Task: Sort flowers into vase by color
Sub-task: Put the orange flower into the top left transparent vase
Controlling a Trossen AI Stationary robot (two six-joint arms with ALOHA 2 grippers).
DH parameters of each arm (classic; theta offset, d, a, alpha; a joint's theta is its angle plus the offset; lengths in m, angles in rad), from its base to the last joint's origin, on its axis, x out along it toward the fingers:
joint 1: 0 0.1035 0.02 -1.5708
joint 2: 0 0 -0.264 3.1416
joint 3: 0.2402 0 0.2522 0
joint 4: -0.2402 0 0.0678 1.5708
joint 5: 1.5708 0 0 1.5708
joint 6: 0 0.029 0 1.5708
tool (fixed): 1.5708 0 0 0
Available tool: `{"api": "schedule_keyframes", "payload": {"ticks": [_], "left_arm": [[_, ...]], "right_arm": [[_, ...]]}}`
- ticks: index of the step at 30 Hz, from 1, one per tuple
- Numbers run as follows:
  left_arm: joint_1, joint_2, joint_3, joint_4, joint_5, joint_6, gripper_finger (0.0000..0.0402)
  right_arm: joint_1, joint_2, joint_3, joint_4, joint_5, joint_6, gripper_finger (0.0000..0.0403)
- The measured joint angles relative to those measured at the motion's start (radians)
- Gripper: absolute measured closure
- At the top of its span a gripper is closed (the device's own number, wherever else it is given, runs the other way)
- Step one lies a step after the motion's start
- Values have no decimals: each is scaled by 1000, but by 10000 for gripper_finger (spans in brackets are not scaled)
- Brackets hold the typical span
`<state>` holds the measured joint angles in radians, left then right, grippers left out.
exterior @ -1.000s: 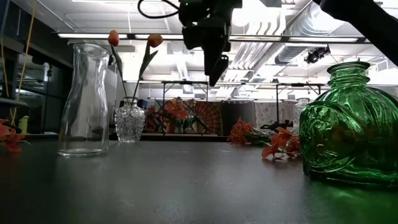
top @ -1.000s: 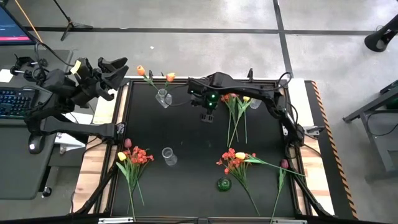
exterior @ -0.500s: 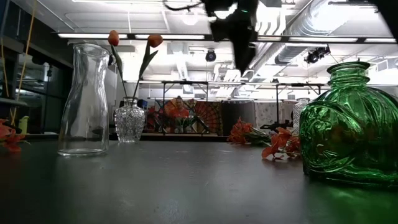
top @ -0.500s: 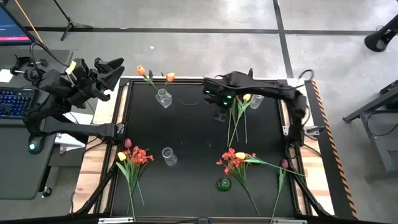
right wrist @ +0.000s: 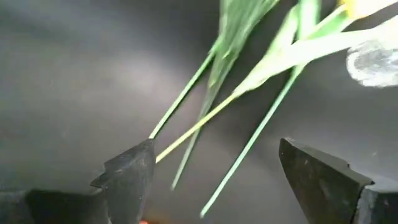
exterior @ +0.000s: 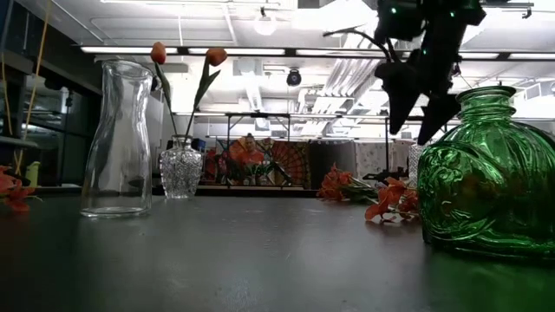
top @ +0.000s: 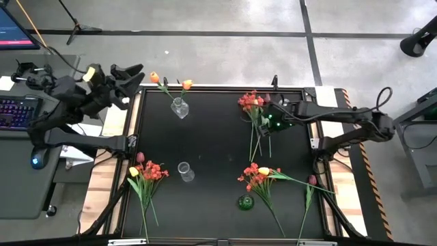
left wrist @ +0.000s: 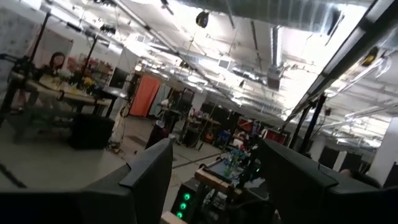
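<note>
My right gripper [top: 263, 126] hangs open over the stems of a flower bunch [top: 254, 109] lying at the table's far right, red-orange sprays at its far end. In the right wrist view the green stems [right wrist: 249, 140] run between my open fingers [right wrist: 224, 180]. The low view shows the gripper [exterior: 412, 130] pointing down, clear of the table. A small cut-glass vase [top: 179, 107] holds two orange tulips [top: 154, 77]. More flowers lie near left [top: 145, 174] and near right [top: 259, 178]. My left gripper [top: 130, 70] waits open beyond the table's far left corner.
A tall clear carafe [top: 184, 171] stands near the table's middle and a green glass vase [top: 246, 202] near the front edge. Another clear glass piece [right wrist: 376, 62] sits beside the stems. A pink tulip [top: 312, 180] lies by the right edge. A keyboard [top: 13, 109] lies left of the table.
My right gripper has swung from the far middle of the table, beside the small vase, toward the right edge and now hangs a little lower over the far right flower bunch. The red-orange sprays that the arm covered now show. The flowers have not moved.
</note>
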<state>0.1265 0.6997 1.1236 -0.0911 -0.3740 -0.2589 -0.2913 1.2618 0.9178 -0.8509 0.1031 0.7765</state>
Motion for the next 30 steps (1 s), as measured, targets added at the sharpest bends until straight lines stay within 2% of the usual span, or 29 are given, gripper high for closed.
{"api": "schedule_keyframes", "payload": {"ticks": [5, 11, 16, 23, 30], "left_arm": [[0, 71, 0, 52, -7, -39, 172], [0, 141, -1, 178, 3, -112, 172], [0, 170, -1, 193, 4, -132, 172], [0, 166, -1, 192, 4, -129, 172], [0, 130, -1, 185, 4, -79, 172]], "right_arm": [[-36, -5, -56, 183, 11, 9, 73], [-52, 9, -66, 393, -77, 25, 73], [-42, 103, -65, 396, -136, 117, 73], [23, 298, -21, 393, -129, 208, 74], [54, 421, 91, 304, -62, 274, 119]]}}
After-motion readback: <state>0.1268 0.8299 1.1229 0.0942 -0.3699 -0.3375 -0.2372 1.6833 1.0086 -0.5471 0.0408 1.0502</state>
